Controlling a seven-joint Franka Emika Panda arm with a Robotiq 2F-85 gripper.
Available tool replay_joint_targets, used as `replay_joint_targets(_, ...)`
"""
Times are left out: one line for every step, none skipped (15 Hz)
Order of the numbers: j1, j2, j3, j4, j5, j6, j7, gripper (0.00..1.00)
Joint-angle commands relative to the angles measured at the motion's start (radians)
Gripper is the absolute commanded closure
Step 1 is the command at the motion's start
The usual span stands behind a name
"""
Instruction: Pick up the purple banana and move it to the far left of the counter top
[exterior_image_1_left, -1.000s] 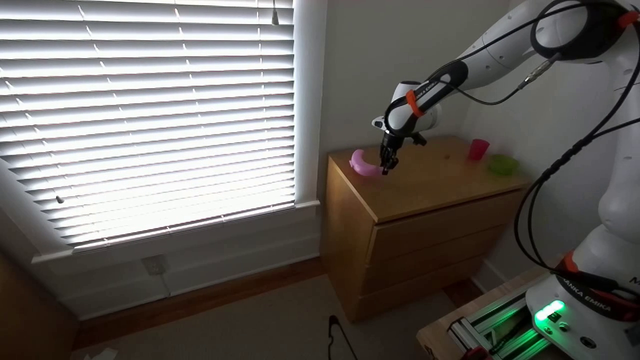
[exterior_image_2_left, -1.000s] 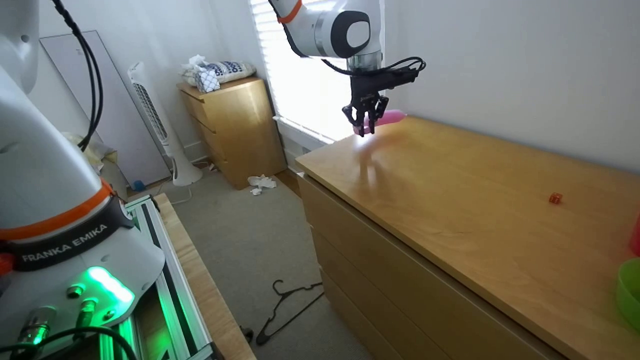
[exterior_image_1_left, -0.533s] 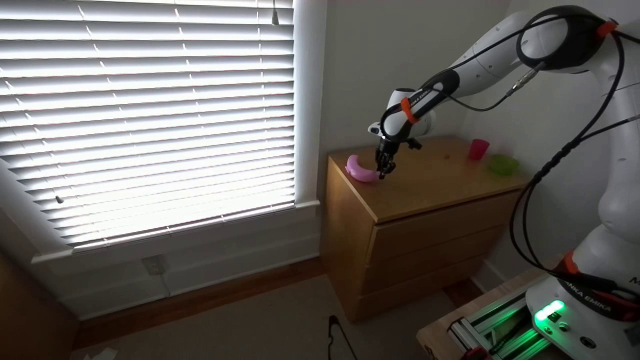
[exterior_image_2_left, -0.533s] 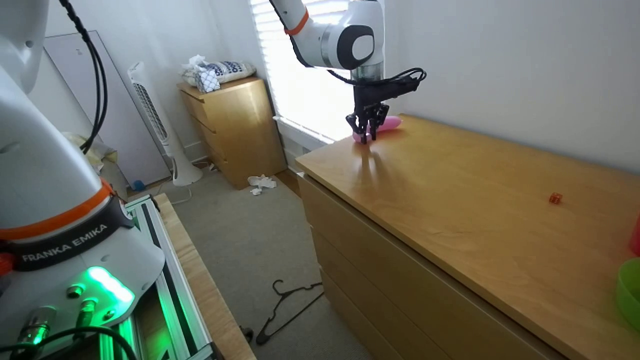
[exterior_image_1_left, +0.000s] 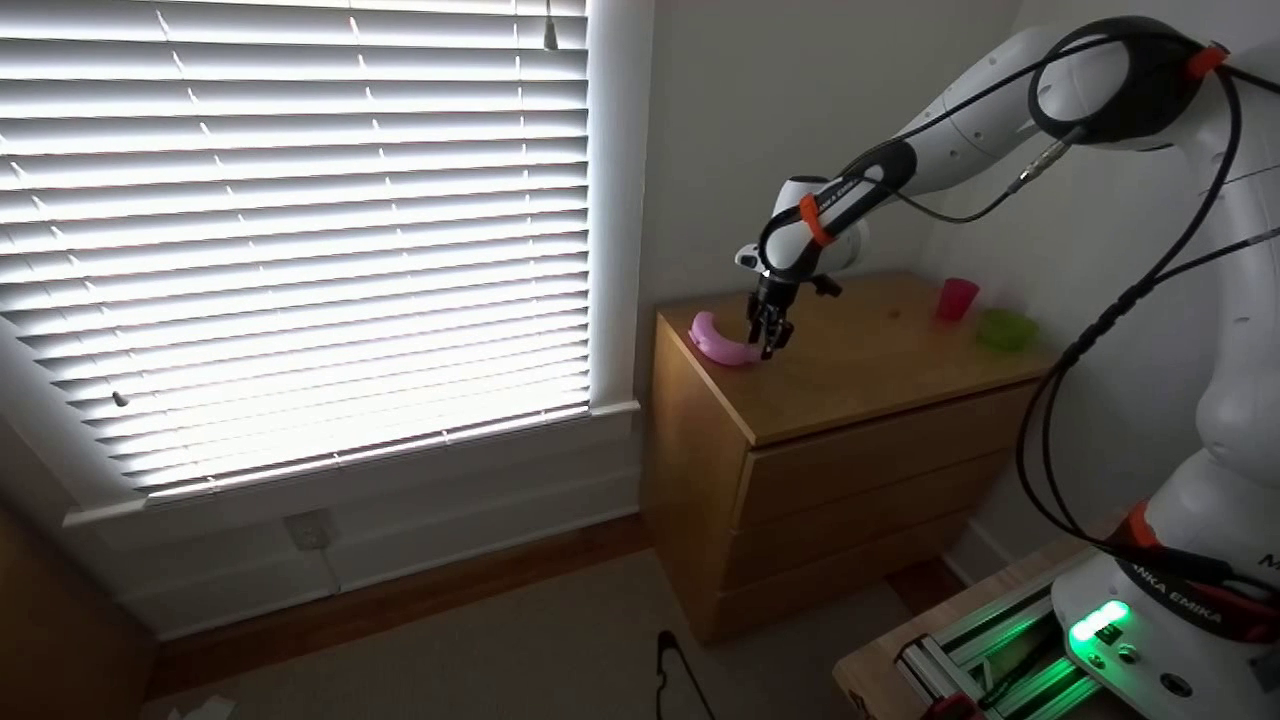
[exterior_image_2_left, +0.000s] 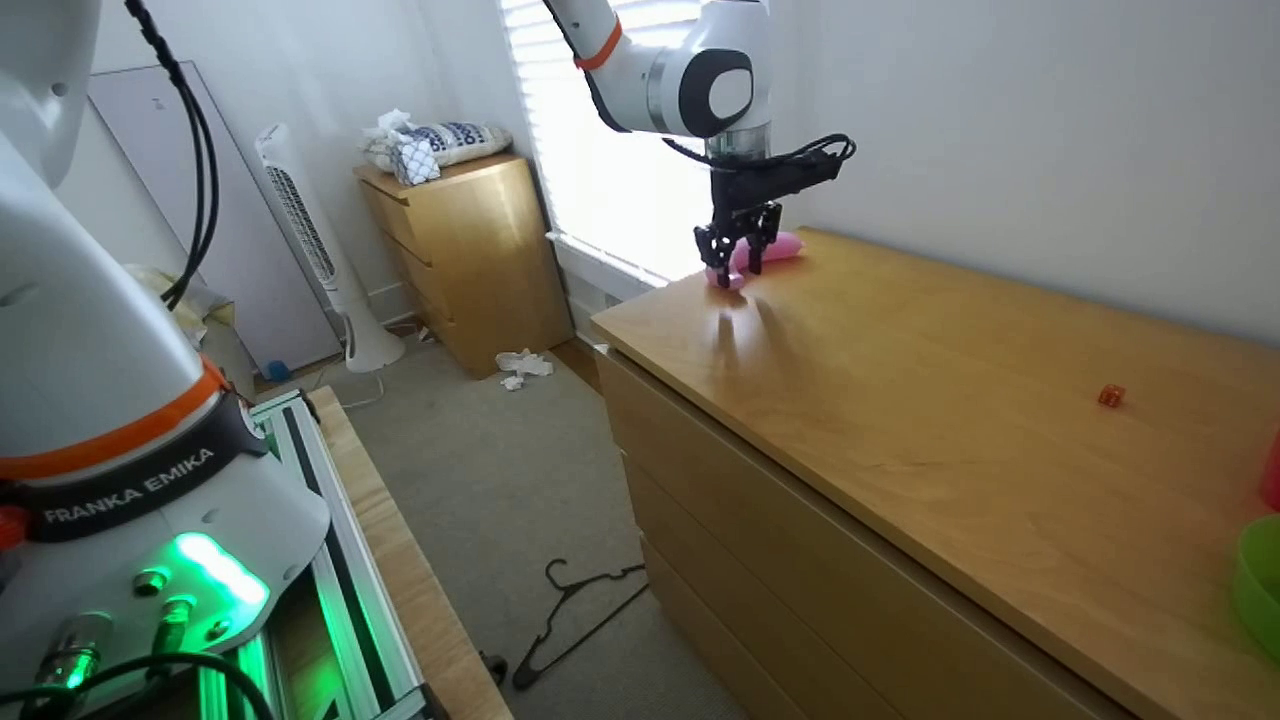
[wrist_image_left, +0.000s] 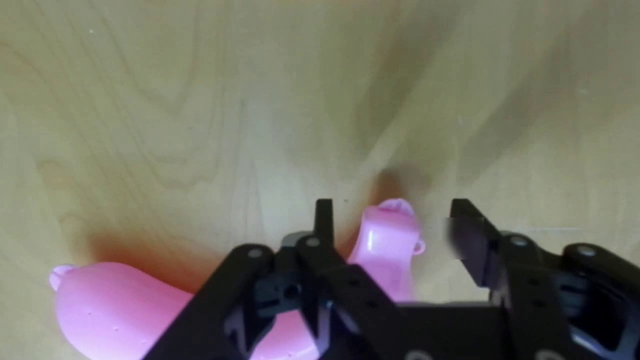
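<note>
The purple banana, a pinkish-purple curved piece, lies on the counter top near its window-side end in both exterior views. The counter top is the tan wooden top of a drawer cabinet, also in an exterior view. My gripper is low over the banana's end, also in an exterior view. In the wrist view the gripper is open, its fingers on both sides of the stem end of the banana with gaps on each side. The banana's middle is partly hidden by the gripper.
A red cup and a green bowl stand at the other end of the top. A small red die lies on it. The window blinds and back wall border the cabinet.
My gripper has moved down with the banana and toward the window-side edge, setting it on the top. Its fingers, closed together on the banana before, have now spread apart.
</note>
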Motion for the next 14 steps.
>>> replay_joint_targets(0.004,-0.101,-0.041,-0.066,-0.011,-0.130,0.048,0.05)
replay_joint_targets(-0.003,-0.134,-0.046,-0.089,0.002,-0.164,0.067,0.01)
replay_joint_targets(-0.012,-0.176,-0.051,-0.120,0.019,-0.197,0.092,0.00)
replay_joint_targets(-0.020,-0.214,-0.055,-0.145,0.036,-0.219,0.114,0.00)
replay_joint_targets(-0.021,-0.256,-0.069,-0.176,0.042,-0.242,0.154,0.00)
replay_joint_targets(-0.030,-0.304,-0.080,-0.214,0.057,-0.249,0.191,0.00)
replay_joint_targets(-0.043,-0.350,-0.084,-0.253,0.080,-0.245,0.212,0.00)
replay_joint_targets(-0.053,-0.398,-0.094,-0.294,0.099,-0.246,0.235,0.00)
replay_joint_targets(-0.057,-0.444,-0.107,-0.334,0.113,-0.242,0.264,0.00)
replay_joint_targets(-0.061,-0.489,-0.122,-0.373,0.124,-0.238,0.291,0.00)
replay_joint_targets(-0.066,-0.530,-0.135,-0.409,0.144,-0.236,0.316,0.00)
replay_joint_targets(-0.068,-0.571,-0.148,-0.442,0.159,-0.238,0.345,0.00)
replay_joint_targets(-0.067,-0.606,-0.165,-0.473,0.163,-0.231,0.379,0.00)
replay_joint_targets(-0.066,-0.638,-0.176,-0.498,0.166,-0.219,0.386,0.00)
